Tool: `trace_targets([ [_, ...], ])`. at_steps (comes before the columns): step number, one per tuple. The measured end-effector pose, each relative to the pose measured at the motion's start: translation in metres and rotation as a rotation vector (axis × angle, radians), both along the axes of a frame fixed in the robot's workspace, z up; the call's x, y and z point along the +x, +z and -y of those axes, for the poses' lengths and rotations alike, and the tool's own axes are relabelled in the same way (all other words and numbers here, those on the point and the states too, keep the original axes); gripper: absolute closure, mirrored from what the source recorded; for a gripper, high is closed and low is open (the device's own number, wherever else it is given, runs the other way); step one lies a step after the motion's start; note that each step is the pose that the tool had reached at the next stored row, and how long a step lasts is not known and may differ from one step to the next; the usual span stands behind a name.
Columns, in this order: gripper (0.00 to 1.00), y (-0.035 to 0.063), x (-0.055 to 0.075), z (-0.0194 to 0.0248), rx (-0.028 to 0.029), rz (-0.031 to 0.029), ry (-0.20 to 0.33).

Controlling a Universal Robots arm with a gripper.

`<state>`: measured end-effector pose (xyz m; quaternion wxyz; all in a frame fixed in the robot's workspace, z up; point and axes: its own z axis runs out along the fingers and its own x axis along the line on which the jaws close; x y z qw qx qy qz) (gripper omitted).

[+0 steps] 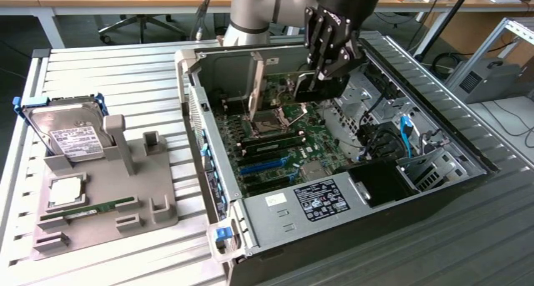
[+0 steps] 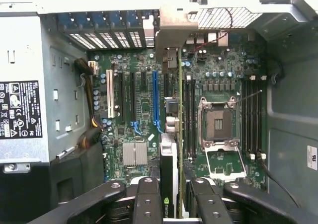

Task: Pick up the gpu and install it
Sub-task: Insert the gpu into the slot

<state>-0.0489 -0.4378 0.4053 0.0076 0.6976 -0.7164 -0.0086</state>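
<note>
We see the gripper [image 2: 174, 185] closed narrowly on the gpu [image 2: 168, 157]. One finger [image 2: 148, 194] presses each face of the card, which sits edge-on between the jaws. The black heatsink block with its green logo lies right in the grip, and the silver end bracket [image 2: 171, 33] reaches away from the jaws towards the vented rear wall of the computer case [image 1: 200, 104]. In the exterior view the gripper [image 1: 329, 66] hangs inside the open case with the gpu [image 1: 311, 89] just below the jaws, over the motherboard [image 2: 144, 110]. We cannot tell whether the card's lower edge touches the board. Beyond the jaws, a long blue slot [image 2: 155, 97] runs on one side of the held card and the open processor socket [image 2: 218, 122] on the other. Well away from the jaws, outside the case, a grey holder [image 1: 109, 192] carries a hard drive [image 1: 71, 136] and a narrow green memory stick [image 1: 87, 209].
</note>
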Motion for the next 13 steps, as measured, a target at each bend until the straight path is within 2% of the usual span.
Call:
trace_targets([
  [13,0.72,-0.0162,-0.002,0.0000,-0.0002,-0.0001,0.000],
])
